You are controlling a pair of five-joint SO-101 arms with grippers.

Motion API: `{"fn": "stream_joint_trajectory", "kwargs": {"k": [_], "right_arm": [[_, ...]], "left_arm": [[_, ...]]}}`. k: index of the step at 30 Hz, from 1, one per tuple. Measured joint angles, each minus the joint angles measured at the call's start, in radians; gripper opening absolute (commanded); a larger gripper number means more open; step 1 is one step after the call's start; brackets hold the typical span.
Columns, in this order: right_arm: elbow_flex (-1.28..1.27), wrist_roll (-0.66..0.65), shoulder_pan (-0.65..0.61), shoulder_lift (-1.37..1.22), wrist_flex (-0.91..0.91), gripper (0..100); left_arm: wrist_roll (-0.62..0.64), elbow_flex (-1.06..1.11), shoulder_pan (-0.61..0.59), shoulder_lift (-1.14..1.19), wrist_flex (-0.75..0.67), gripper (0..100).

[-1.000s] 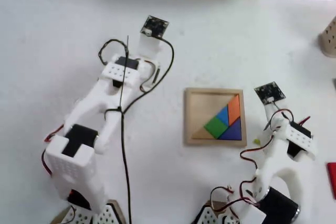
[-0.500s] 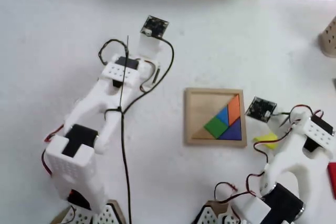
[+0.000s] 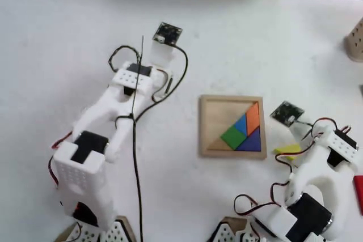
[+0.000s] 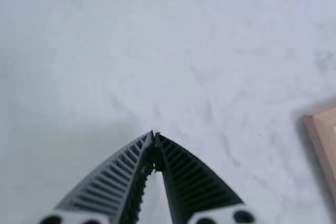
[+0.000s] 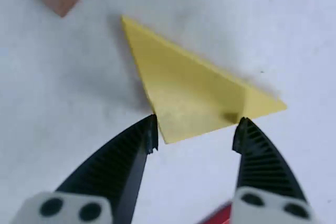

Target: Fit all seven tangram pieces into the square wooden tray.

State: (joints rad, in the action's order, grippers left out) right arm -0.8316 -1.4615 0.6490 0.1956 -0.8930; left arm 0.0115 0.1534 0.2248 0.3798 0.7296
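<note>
Table [image 3: 51, 32]: white, carries everything.

Left arm [image 3: 113, 103]: left of the square wooden tray [image 3: 202, 126], well apart. Left gripper [image 4: 155, 138] over bare table, fingers pressed together.

Tray: green [image 3: 232, 136], blue [image 3: 242, 124], orange [image 3: 253, 117] and purple [image 3: 252, 140] pieces fill its near-right part.

Yellow triangle [image 5: 194, 95]: flat on the table, just right of the tray's near-right corner. The high view gives a sliver beside the right arm; the right wrist view gives it whole. Right gripper [image 5: 196, 128]: fingers spread, flanking one edge; contact unclear.

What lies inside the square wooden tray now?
The tray holds an orange piece, a blue piece, a green piece and a purple piece, packed together. A wood-coloured triangle lies in the near-left corner, beside the green piece; the rest is bare wood.
</note>
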Motion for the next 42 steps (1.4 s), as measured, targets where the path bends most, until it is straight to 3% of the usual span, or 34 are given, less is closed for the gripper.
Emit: {"fn": "stream_joint_trajectory", "kwargs": {"k": [5,12,18,21,24,42], "right_arm": [[0.003,0.195,-0.014,0.0,0.0,23.4],[0.028,0.29,0.069,0.0,-0.103,23.4],[0.071,0.674,0.057,0.005,-0.313,23.4],[0.021,0.799,0.068,0.005,-0.348,23.4],[-0.106,0.813,0.084,0.04,-0.258,23.4],[-0.388,0.809,0.11,0.494,-0.175,23.4]], "left_arm": [[0.0,0.0,0.0,0.014,-0.014,2],[0.0,0.0,0.0,0.014,-0.02,2],[0.0,0.0,-0.012,0.014,-0.02,2],[0.0,0.0,-0.02,0.014,-0.02,2],[0.0,0.0,-0.021,0.014,-0.02,2],[0.0,0.0,-0.021,0.014,-0.02,2]]}}
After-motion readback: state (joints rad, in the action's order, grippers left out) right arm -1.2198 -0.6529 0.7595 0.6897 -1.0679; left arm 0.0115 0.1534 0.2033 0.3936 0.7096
